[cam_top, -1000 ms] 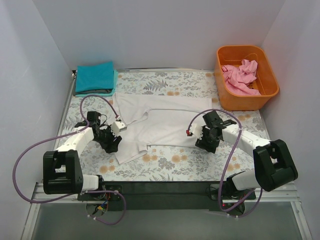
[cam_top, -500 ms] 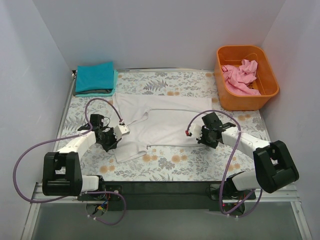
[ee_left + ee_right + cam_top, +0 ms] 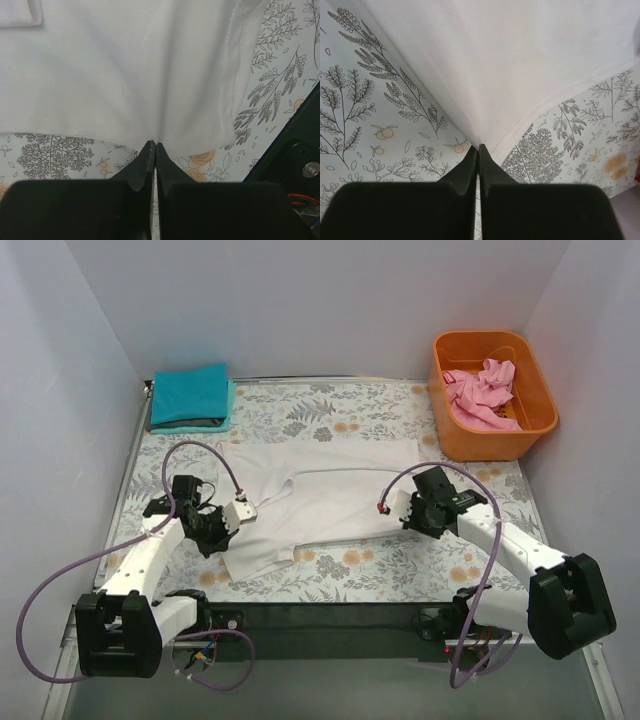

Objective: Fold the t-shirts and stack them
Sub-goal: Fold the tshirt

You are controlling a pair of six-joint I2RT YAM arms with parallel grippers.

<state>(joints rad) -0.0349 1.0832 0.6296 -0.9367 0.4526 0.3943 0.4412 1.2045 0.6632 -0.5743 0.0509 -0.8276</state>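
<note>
The white t-shirt [image 3: 320,495] lies spread across the middle of the floral table. My left gripper [image 3: 218,535] is shut on the shirt's left edge; in the left wrist view the cloth [image 3: 125,75] puckers into the closed tips of my left gripper [image 3: 153,145]. My right gripper [image 3: 413,523] is shut on the shirt's right hem corner, where the white cloth [image 3: 520,60] is drawn to a point at my right gripper [image 3: 478,147]. The teal t-shirt [image 3: 190,395] lies folded at the back left. The pink t-shirt [image 3: 482,390] lies crumpled in the tub.
The orange tub [image 3: 490,445] stands at the back right against the wall. White walls close in the table on three sides. Purple cables loop above both arms. A dark strip runs along the table's near edge [image 3: 320,615].
Both grippers shut on the white shirt's side edges and rose a little. The shirt slid nearer and pulled flatter between them.
</note>
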